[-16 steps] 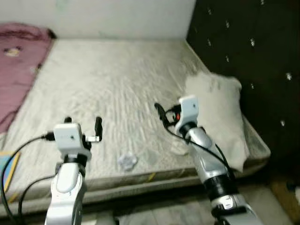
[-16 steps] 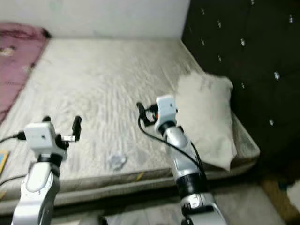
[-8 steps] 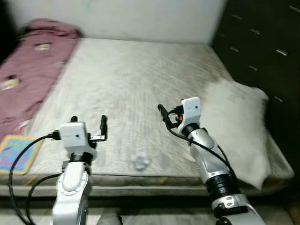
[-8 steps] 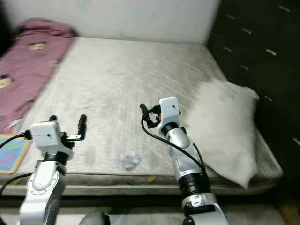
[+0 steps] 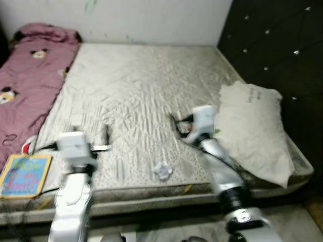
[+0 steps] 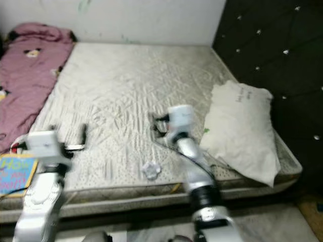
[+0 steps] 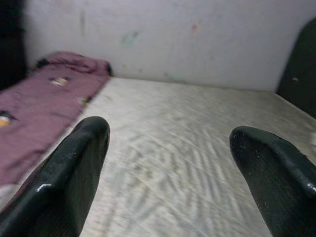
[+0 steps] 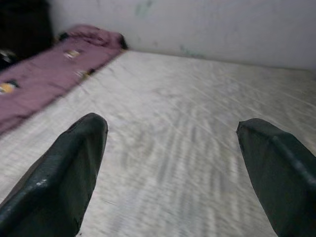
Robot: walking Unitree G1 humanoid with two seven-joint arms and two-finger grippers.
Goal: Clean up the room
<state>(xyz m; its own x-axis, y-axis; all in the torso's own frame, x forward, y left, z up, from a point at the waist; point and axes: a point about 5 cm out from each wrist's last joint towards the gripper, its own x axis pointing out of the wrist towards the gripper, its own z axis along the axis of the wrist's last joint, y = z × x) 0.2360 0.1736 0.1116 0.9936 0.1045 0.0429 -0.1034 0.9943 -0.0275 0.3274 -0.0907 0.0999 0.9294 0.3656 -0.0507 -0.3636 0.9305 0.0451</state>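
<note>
Both grippers spread wide — left gripper (image 7: 170, 163), right gripper (image 8: 173, 158); crumpled paper (image 5: 162, 171) on mattress (image 5: 146, 85)

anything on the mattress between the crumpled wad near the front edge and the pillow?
On the mattress itself, nothing: bare quilted surface between the crumpled wad and the pillow. In the eye views, the right arm reaches across that stretch.

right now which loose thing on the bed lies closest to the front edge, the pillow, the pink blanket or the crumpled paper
The pillow, lying by the dark headboard with its front corner over the edge. The crumpled white paper lies on the mattress between the two arms, and the pink blanket runs along the far left side.
</note>
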